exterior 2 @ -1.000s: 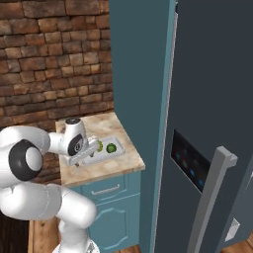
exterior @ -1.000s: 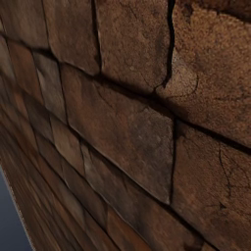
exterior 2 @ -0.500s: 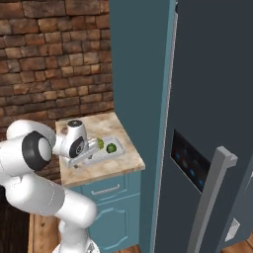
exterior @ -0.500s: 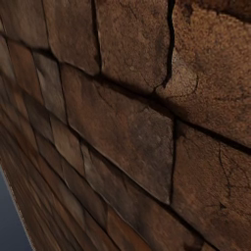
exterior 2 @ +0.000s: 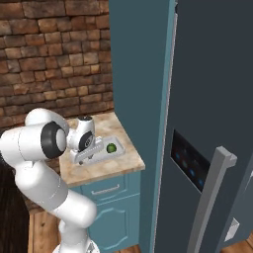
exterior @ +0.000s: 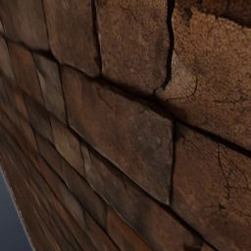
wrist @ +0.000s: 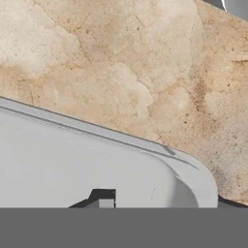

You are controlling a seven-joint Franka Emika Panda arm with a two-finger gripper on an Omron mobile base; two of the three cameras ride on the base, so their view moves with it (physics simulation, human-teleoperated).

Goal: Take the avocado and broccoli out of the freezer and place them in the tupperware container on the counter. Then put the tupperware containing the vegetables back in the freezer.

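The gripper (exterior 2: 88, 154) hangs low over the tub (exterior 2: 117, 142) on the counter (exterior 2: 106, 166), jaws hidden, so I cannot tell their state. An avocado (exterior 2: 111, 147) lies inside, at three o'clock. Next, probably gripping the rim.

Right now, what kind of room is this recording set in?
Most likely a simulated home kitchen. A tall dark freezer with a bar handle stands beside a beige stone counter on a teal cabinet, and a brick wall runs behind. A tupperware container sits on the counter.
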